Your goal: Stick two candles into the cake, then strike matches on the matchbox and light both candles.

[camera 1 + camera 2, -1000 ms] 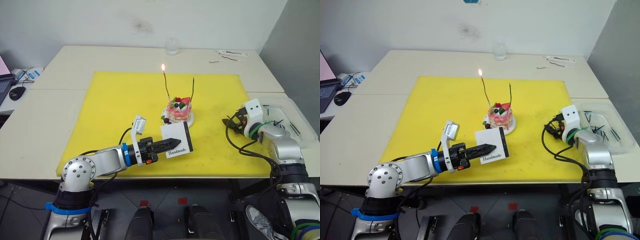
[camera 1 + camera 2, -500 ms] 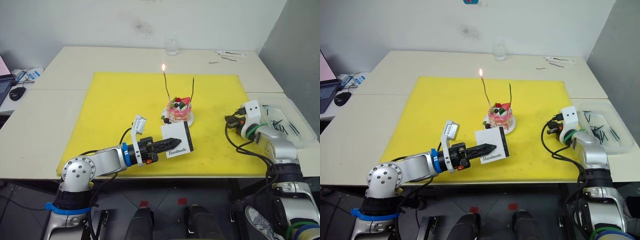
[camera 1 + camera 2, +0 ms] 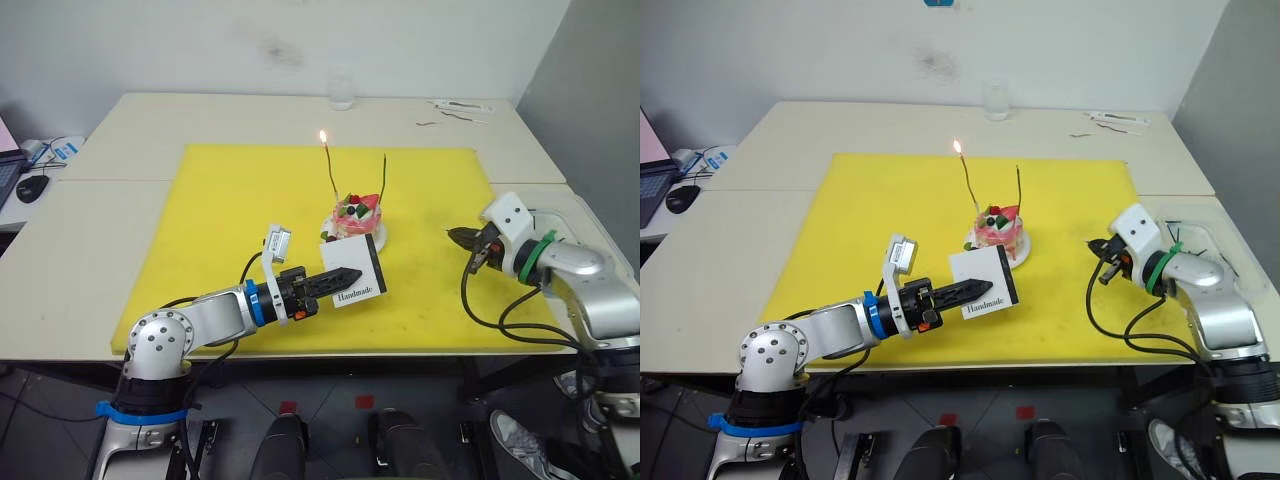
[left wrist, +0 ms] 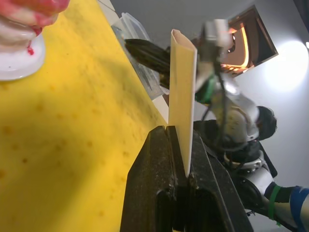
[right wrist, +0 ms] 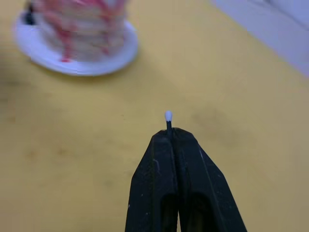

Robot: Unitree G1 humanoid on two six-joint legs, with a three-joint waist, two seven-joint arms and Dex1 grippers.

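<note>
The left gripper [image 3: 345,275] pinches the matchbox [image 3: 354,274] with its fingers [image 4: 159,159] pressed on the two flat faces. The box stands on its edge above the yellow mat [image 3: 230,220], in front of the cake [image 3: 356,217], and less than half of it sticks out beyond the fingertips. Its face with the word "Handmade" looks toward the camera and its dark strip is on the side turned to the right arm.

The right gripper [image 5: 168,131] has its fingers pressed together on a match [image 5: 168,120]. Only the short end with the white head comes out past the fingertips, and it points toward the cake. This gripper hovers over the right part of the mat, well apart from the matchbox.

The cake sits on its small white plate [image 5: 101,60] near the middle of the mat. Two candles stand in it: the left candle [image 3: 330,173] carries a small flame at its top, the right candle [image 3: 383,176] has no flame. A clear tray [image 3: 1225,260] with more matches lies on the counter [image 3: 110,140], right of the mat.
</note>
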